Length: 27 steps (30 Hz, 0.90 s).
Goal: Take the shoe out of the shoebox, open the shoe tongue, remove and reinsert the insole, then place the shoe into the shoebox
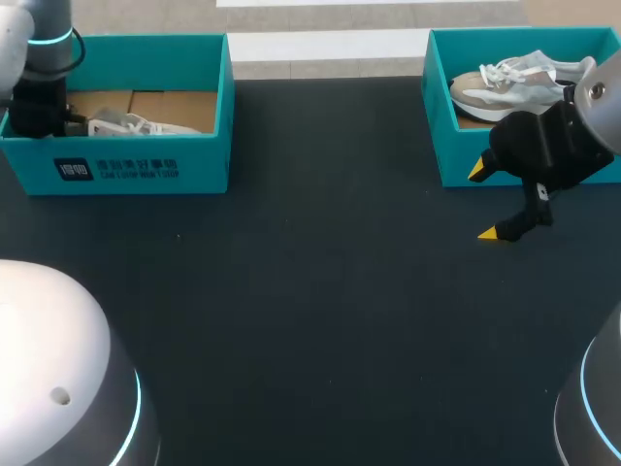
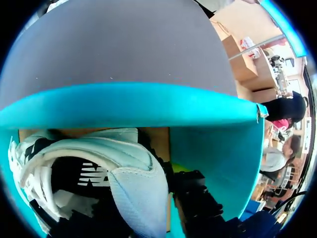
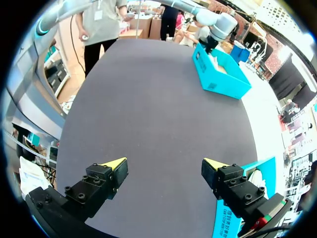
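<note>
My left pincer [image 1: 68, 118] is down inside the left shoebox [image 1: 146, 170], which stands at the far left of the worktop [image 1: 310, 291]. The white shoe [image 2: 124, 168] lies in that box on its brown floor. In my left wrist view it sits right against the pincer, its padded collar pressed to the pincer's side and its laces and tongue spread beside and under it. The teal wall of the box rises just ahead. The shoe hides too much for me to tell whether this pincer is open or closed. My right pincer [image 1: 483, 202] hangs wide open over bare worktop with nothing between its yellow tips, just in front of the right shoebox [image 1: 437, 107]. A second shoe [image 1: 505, 87], beige and white, rests in that box behind the pincer. The two boxes are well apart.
</note>
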### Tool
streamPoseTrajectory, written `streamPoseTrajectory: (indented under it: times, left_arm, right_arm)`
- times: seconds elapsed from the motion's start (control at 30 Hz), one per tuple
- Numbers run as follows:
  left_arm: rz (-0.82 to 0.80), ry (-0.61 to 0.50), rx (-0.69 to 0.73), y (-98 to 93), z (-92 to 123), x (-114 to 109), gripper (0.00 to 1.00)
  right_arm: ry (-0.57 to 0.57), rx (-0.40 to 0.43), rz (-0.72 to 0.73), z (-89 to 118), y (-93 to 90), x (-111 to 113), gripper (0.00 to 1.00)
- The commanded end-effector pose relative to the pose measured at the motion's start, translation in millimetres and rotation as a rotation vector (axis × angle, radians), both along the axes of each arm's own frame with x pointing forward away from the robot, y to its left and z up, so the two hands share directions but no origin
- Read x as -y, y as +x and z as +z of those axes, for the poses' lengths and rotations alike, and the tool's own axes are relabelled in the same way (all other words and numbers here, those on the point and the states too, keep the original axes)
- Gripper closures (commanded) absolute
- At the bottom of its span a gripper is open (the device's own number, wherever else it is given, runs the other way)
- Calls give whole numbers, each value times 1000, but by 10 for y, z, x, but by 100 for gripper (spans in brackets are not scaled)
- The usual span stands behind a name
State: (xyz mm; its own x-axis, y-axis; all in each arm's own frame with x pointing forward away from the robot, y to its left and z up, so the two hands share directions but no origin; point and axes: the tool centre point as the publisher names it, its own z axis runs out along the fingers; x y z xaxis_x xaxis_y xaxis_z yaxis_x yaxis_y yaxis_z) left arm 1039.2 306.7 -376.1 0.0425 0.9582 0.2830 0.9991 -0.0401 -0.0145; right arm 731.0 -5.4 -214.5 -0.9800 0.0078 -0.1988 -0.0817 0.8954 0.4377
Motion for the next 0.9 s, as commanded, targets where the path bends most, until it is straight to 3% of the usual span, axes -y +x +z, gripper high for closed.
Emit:
streamPoseTrajectory:
  times: [0.03, 0.1, 0.13, 0.17, 0.33, 0.5, 0.9]
  left_arm:
    - [-13, -12, -9, 23, 38, 3, 54]
    - [-21, -14, -10, 48, 31, -4, 51]
    - [-22, -17, -11, 58, 32, -7, 40]
    - [-23, -18, -11, 63, 33, -8, 39]
    - [-32, -36, -14, 45, 132, -4, 49]
    - [-43, -60, -19, 53, 212, 5, 52]
    - [-75, -116, -29, 28, 432, 71, 50]
  right_arm:
    - [-4, 0, -2, -10, 6, -16, 0]
    - [-4, 0, -2, -10, 6, -16, 0]
    - [-4, 0, -2, -10, 6, -16, 0]
    - [-4, 0, -2, -10, 6, -16, 0]
    - [-4, 0, -2, -10, 6, -16, 0]
    - [-4, 0, -2, -10, 6, -16, 0]
    - [-4, 0, -2, -10, 6, -16, 0]
